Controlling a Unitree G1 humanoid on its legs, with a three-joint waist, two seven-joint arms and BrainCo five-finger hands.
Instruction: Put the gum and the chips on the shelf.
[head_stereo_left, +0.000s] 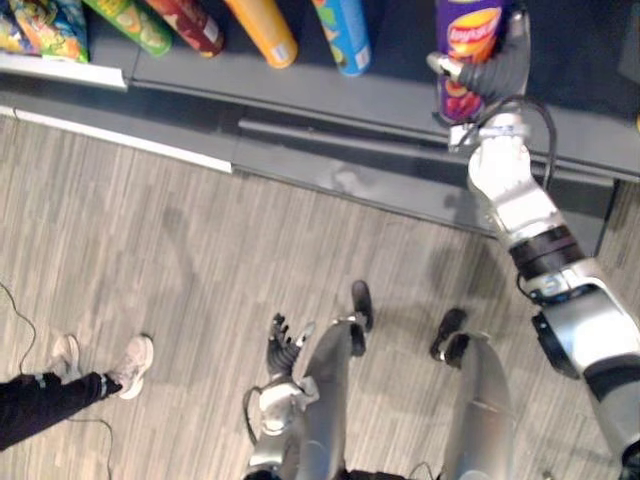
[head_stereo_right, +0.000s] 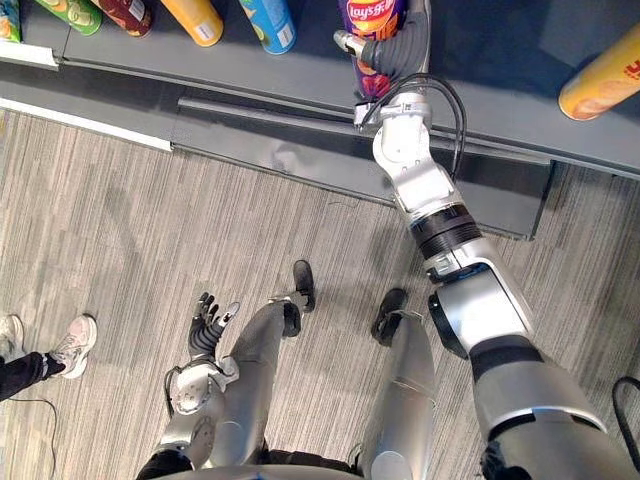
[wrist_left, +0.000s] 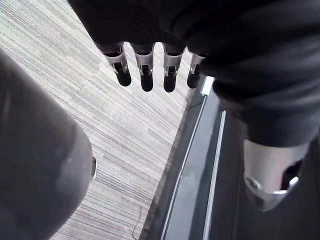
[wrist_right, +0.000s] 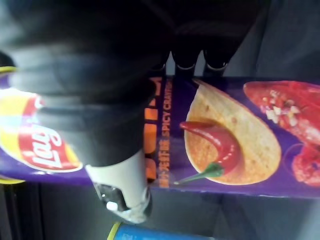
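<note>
Chips can (head_stereo_left: 466, 35), light, stiff and slick, is sitting at the shelf (head_stereo_left: 380, 95), the right hand (head_stereo_left: 492, 72) wrapping its fingers round its middle, a sensible hold; left hand (head_stereo_left: 283, 345) is hanging slack.

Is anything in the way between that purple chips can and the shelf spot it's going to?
Nothing visible. The right hand holds the purple chips can already over the dark shelf, in a free gap beside the blue can. The left hand hangs low.
</note>
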